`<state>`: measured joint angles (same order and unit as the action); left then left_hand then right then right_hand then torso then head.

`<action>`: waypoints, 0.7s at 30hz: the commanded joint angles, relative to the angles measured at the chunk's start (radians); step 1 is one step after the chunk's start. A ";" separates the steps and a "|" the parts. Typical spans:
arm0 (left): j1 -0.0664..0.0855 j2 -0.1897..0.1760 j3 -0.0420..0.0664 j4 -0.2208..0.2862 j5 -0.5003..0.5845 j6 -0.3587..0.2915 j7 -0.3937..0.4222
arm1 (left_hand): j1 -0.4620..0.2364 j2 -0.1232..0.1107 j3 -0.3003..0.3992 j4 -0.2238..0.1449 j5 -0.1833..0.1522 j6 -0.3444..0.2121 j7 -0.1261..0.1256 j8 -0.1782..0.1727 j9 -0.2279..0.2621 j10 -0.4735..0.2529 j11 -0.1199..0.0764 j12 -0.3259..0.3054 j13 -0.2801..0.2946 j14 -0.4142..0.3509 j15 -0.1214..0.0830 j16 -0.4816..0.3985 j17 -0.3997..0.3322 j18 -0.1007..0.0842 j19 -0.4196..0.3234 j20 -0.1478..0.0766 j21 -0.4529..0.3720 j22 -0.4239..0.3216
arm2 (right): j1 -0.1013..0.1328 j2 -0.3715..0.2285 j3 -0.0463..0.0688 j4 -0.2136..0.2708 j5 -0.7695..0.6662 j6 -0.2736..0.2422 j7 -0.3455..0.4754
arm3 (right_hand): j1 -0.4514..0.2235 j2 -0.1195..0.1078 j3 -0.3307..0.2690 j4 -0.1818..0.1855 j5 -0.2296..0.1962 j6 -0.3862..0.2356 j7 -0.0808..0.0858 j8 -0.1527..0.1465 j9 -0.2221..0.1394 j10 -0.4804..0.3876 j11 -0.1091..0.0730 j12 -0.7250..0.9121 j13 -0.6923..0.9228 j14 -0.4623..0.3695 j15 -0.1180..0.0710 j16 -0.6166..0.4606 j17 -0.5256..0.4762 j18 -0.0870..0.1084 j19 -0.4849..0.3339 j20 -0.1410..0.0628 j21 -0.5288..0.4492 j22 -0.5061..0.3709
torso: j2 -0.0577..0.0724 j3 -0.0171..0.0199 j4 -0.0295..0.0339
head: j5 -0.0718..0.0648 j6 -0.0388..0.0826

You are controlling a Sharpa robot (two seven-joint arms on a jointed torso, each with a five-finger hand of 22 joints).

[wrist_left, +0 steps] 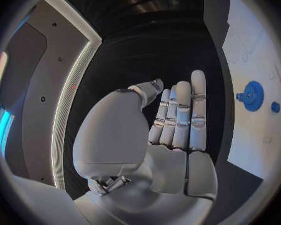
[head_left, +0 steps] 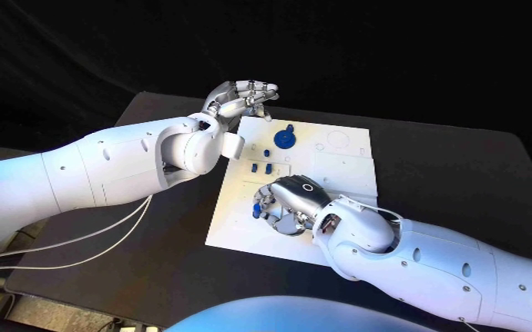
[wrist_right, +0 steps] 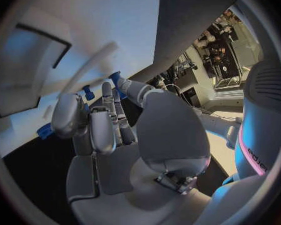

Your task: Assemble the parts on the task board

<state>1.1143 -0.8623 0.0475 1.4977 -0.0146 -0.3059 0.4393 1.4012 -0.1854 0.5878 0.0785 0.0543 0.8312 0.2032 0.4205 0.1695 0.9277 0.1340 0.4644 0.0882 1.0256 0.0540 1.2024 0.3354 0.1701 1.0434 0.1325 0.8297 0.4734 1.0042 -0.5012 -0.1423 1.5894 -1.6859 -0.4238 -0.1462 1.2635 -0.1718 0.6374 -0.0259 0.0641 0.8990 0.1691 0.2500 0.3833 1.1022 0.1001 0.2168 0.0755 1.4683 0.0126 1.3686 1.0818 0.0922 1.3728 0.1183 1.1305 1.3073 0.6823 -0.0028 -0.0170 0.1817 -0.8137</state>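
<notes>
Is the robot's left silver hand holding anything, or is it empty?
Empty: the left hand hovers off the white task board's far corner, fingers straight together, nothing between them.

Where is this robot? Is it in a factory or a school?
Probably a robot test lab, not a factory. A white task board with small blue parts lies on a black table, black all behind. The right hand works over it.

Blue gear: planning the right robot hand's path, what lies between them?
In the head view, small blue parts stand on the task board between the blue gear and the right robot hand.
</notes>
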 commanded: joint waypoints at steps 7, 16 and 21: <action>0.001 0.000 0.001 0.002 -0.004 0.013 0.002 | -0.009 0.000 -0.002 -0.007 0.002 -0.008 -0.001 0.006 0.001 -0.009 0.001 0.007 0.001 -0.004 0.000 0.005 -0.001 0.014 -0.001 0.006 -0.006 -0.001 | -0.003 -0.023 0.000 0.020 0.013 -0.094 0.016 | -0.017 -0.030 -0.022 -0.001 -0.001 -0.024 0.002 -0.018 -0.007 -0.023 0.006 -0.007 0.000 -0.015 0.010 -0.023 -0.040 0.009 -0.026 0.004 -0.039 0.054 | 0.000 0.0009 -0.0003 | 0.001 0.000; 0.001 -0.001 0.000 0.000 -0.004 0.013 0.002 | -0.009 0.000 -0.002 -0.007 0.002 -0.008 -0.001 0.006 0.001 -0.009 0.001 0.007 0.001 -0.004 0.000 0.005 -0.001 0.014 -0.001 0.006 -0.006 -0.001 | 0.005 -0.099 0.011 0.090 0.123 -0.178 0.082 | -0.006 -0.016 -0.019 -0.006 0.013 -0.010 0.006 -0.018 -0.008 0.004 0.002 0.017 0.008 -0.007 0.007 -0.013 -0.022 0.006 -0.016 0.003 -0.024 0.061 | -0.001 0.0001 -0.0021 | -0.012 0.006; 0.001 -0.004 -0.001 0.000 -0.004 0.014 0.001 | -0.009 0.000 -0.002 -0.007 0.002 -0.008 -0.001 0.006 0.001 -0.009 0.001 0.007 0.001 -0.004 0.000 0.005 -0.001 0.014 -0.001 0.006 -0.006 -0.001 | 0.053 -0.200 0.020 0.132 0.360 -0.103 0.060 | -0.052 -0.015 -0.085 0.027 0.018 0.032 -0.023 0.003 0.001 0.186 -0.041 0.159 0.093 0.010 -0.025 0.009 0.019 -0.006 0.020 -0.021 0.038 0.089 | -0.003 -0.0012 -0.0049 | -0.048 0.017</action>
<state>1.1143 -0.8655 0.0470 1.4964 -0.0146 -0.3060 0.4367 1.4012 -0.1855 0.5878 0.0785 0.0543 0.8312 0.2032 0.4205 0.1692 0.9277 0.1340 0.4644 0.0879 1.0256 0.0540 1.2024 0.3356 0.1700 1.0434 0.1324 0.8297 0.4736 1.0459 -0.6816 -0.1247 1.7131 -1.5278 -0.5507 -0.0971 1.2280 -0.1864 0.5615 -0.0052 0.0813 0.9262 0.1497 0.2504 0.3822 1.2627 0.0636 0.3590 0.1590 1.4663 -0.0091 1.3736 1.0951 0.0924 1.3859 0.0984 1.1610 1.3080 0.6807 -0.0028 -0.0189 0.1522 -0.8017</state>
